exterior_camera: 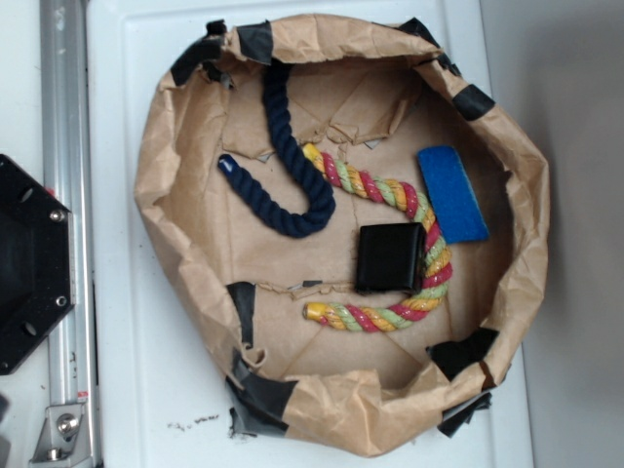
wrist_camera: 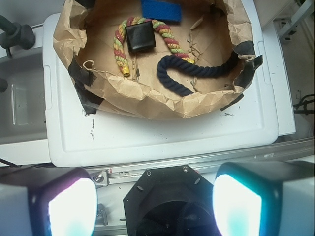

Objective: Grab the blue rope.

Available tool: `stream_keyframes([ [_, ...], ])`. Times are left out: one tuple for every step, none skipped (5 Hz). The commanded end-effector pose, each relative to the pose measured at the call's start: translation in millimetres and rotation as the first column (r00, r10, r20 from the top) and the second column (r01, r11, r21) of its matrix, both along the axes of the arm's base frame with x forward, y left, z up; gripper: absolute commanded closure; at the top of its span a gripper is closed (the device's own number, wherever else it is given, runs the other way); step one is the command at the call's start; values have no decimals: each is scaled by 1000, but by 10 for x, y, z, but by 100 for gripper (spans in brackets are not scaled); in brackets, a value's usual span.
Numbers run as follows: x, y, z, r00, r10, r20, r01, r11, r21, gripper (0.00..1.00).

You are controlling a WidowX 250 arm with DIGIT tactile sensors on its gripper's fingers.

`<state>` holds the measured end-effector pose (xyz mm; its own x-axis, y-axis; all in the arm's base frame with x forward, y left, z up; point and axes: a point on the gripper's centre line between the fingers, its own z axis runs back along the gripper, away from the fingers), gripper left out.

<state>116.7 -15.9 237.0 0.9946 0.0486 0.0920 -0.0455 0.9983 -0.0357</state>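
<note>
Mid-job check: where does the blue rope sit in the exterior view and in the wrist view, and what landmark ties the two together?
Exterior: the blue rope lies in the upper-left part of the brown paper nest, curving in a J shape.
Wrist: the blue rope lies at centre-right, upper half, inside the same nest, well beyond the gripper.
Shared landmark: the black square block resting on the striped rope beside it.

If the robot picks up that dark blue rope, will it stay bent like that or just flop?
The blue rope would probably flop: it is soft-looking twisted cord lying in a loose curve. It looks light for its thickness. Its rough strands should grip rather than slip, and one end leans against the paper wall, so it may drag there.
</note>
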Motion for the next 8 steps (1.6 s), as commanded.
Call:
stream_keyframes([
  [0, 0, 0, 1000, 0, 0, 0, 1000, 0, 0],
  [481, 174, -202, 999, -37, -18, 37, 999, -32, 0],
  [687, 248, -388, 991, -129, -36, 130, 991, 42, 0],
  [971, 330, -836, 929, -371, -21, 371, 928, 25, 0],
  [1094, 353, -1044, 809, -588, -20, 588, 806, 71, 0],
  [1244, 500, -1194, 701, -713, -22, 711, 696, 103, 0],
  [1335, 712, -1333, 702, -711, -43, 711, 696, 102, 0],
  [1303, 887, -1462, 712, -698, -79, 703, 706, 92, 0],
])
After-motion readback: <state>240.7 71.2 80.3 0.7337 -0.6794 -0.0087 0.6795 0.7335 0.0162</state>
